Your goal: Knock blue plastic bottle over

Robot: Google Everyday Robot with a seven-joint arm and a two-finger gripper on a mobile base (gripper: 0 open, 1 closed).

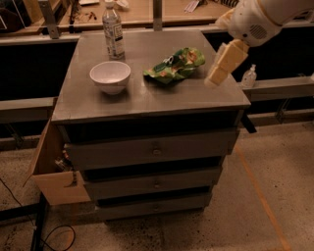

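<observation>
Though upright, btl (113,32) far from tool (214,79)

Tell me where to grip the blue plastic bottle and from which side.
Grip the blue plastic bottle around its labelled middle, below the cap: it stands upright and slim. Probably come from its right, where the gripper hangs above the right edge of the tabletop; the white bowl sits before it.

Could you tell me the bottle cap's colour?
White cap on the blue plastic bottle, camera view; the gripper hangs above the cabinet's right edge.
</observation>
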